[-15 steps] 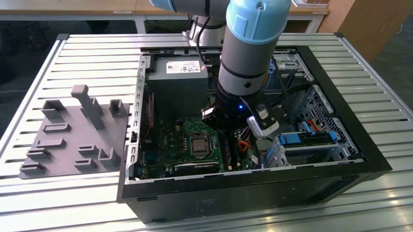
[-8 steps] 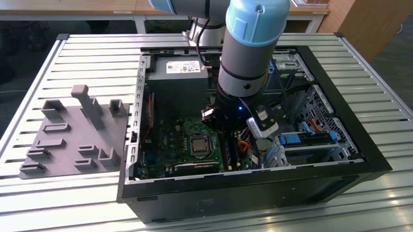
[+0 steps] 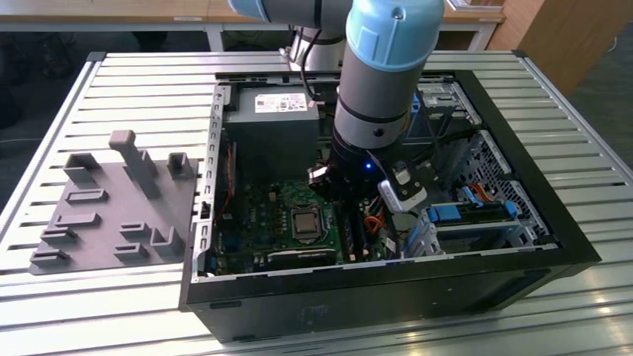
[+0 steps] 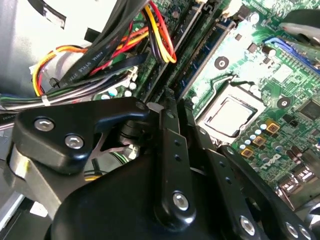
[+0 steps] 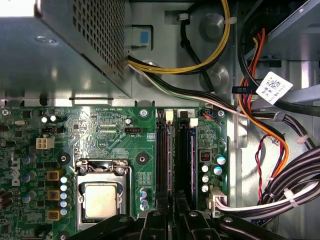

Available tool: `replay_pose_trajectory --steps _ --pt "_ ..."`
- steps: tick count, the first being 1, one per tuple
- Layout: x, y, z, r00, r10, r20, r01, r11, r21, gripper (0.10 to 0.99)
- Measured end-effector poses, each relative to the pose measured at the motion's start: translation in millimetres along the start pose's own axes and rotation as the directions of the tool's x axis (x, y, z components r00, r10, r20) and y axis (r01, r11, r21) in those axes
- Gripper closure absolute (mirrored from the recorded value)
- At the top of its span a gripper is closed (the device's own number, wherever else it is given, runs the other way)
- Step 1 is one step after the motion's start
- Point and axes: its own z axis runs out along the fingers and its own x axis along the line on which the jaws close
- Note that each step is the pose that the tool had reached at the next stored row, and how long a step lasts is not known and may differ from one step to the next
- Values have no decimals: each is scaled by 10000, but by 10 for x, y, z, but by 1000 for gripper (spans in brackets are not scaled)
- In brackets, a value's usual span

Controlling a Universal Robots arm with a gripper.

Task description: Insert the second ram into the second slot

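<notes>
The gripper (image 5: 172, 207) hovers over the motherboard (image 5: 100, 130), fingers slightly open at the second ram (image 5: 191, 160), which lies seated in its slot beside the CPU socket (image 5: 102, 197).

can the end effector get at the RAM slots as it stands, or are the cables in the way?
Probably yes. The end effector hangs right over the RAM slots, beside the CPU socket. The cable bundle runs off to one side and does not cross the slots. A blue stick appears seated in one slot.

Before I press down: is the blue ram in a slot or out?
In: in the first wrist view the blue ram stands on edge in a motherboard slot. Fully seated: cannot tell.
</notes>
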Motion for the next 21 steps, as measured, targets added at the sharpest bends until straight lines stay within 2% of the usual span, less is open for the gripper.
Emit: replay_pose_trajectory --steps 3,7,9,12,13,21 --pt "0 1 -28 10000 0 -1 0 10000 0 875" --pt "1 3 -125 10000 0 -1 0 10000 0 875" --pt "1 4 -150 10000 0 -2 0 10000 1 875" --pt "1 5 -152 10000 0 -1 0 10000 -2 890" --pt "1 4 -152 10000 0 -1 0 10000 -3 980" --pt "0 3 -107 10000 0 -2 0 10000 0 980"
